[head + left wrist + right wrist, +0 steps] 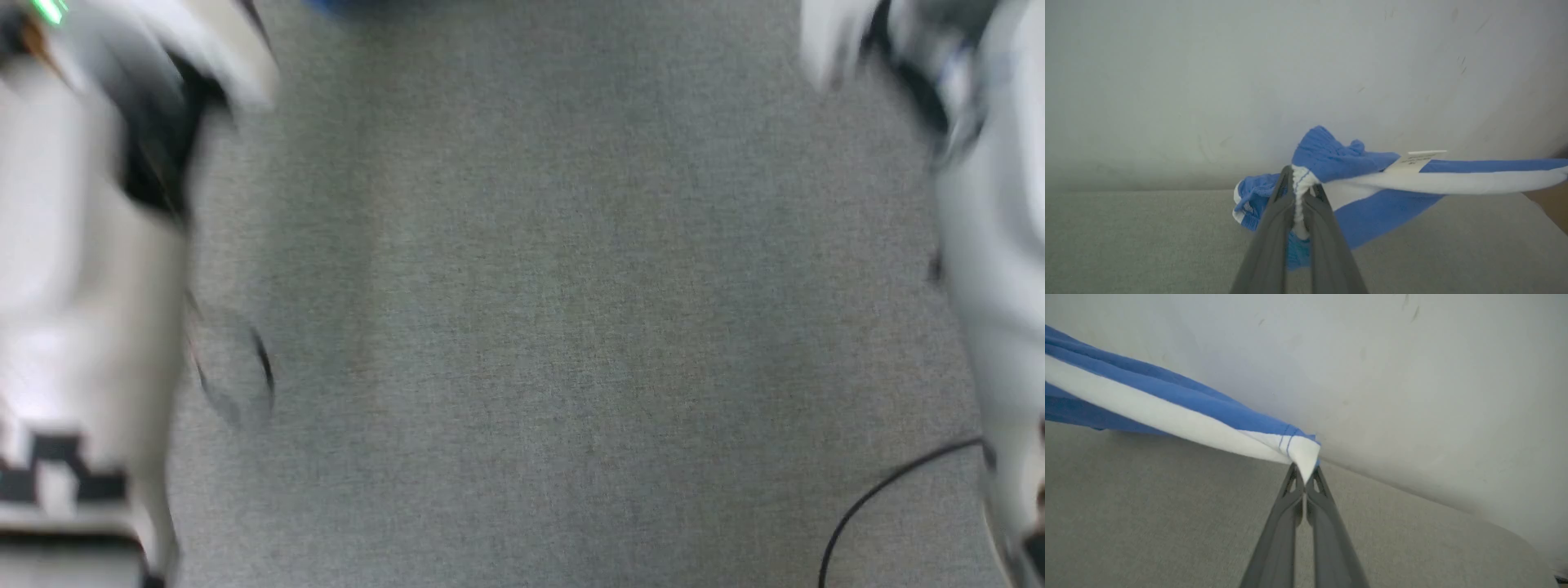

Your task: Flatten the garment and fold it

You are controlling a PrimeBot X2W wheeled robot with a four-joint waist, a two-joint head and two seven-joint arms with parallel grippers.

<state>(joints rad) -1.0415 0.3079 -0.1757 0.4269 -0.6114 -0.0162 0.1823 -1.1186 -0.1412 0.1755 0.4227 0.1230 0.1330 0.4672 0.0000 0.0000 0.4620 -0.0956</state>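
The garment [1372, 171], royal-blue shorts with a white side stripe, hangs in the air above the grey surface. My left gripper [1299, 185] is shut on its bunched waistband end, near the small white label [1414, 160]. From there the cloth stretches off to the right. In the right wrist view my right gripper [1303, 477] is shut on a white hemmed corner of the garment [1167, 404], which runs away to the upper left. A sliver of blue garment [351, 6] shows at the top edge of the blurred head view, between my two pale forearms.
A grey fabric-covered surface [571, 327] spreads below both arms. A pale wall [1249, 81] rises behind it. A black cable [882, 490] curls at the lower right of the head view. A brown edge [1551, 204] shows at the right of the left wrist view.
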